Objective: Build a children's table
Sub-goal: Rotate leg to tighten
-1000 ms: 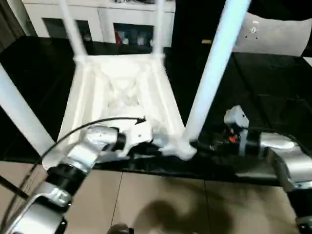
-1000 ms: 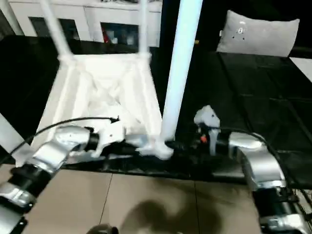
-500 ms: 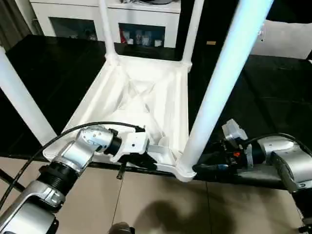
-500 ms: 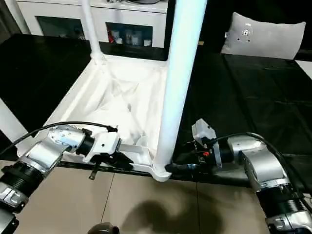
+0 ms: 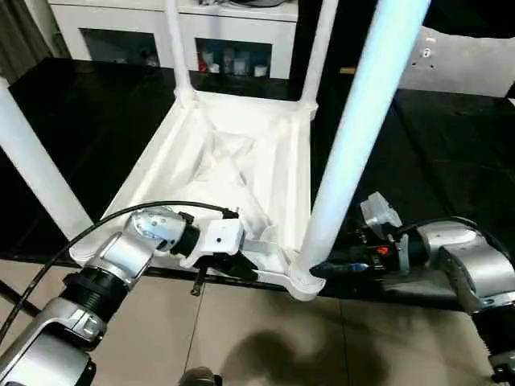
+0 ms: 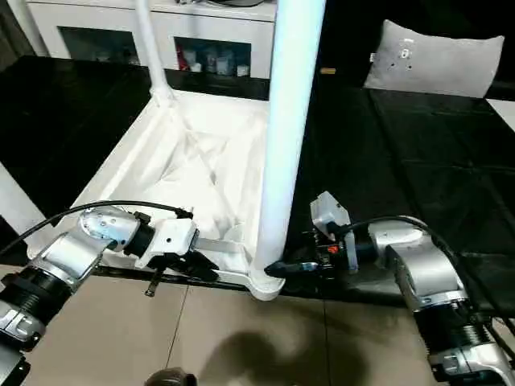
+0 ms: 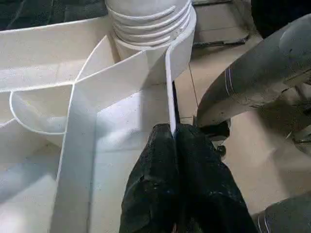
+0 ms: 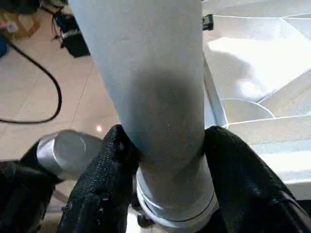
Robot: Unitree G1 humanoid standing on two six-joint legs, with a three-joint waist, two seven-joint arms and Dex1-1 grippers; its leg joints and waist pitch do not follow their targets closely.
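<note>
On a black platform (image 5: 96, 112) edged by beige floor tiles (image 5: 265, 338), before a white cabinet (image 5: 233, 24), the children's table (image 5: 233, 161) lies upside down; the left gripper (image 7: 173, 138) pinches its rim, the right gripper (image 8: 165, 145) clamps the near leg (image 8: 150, 82).

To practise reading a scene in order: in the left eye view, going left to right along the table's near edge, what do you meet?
Left gripper pinching the table top's rim → near-right leg standing in its corner socket → right gripper around that leg's base.
</note>
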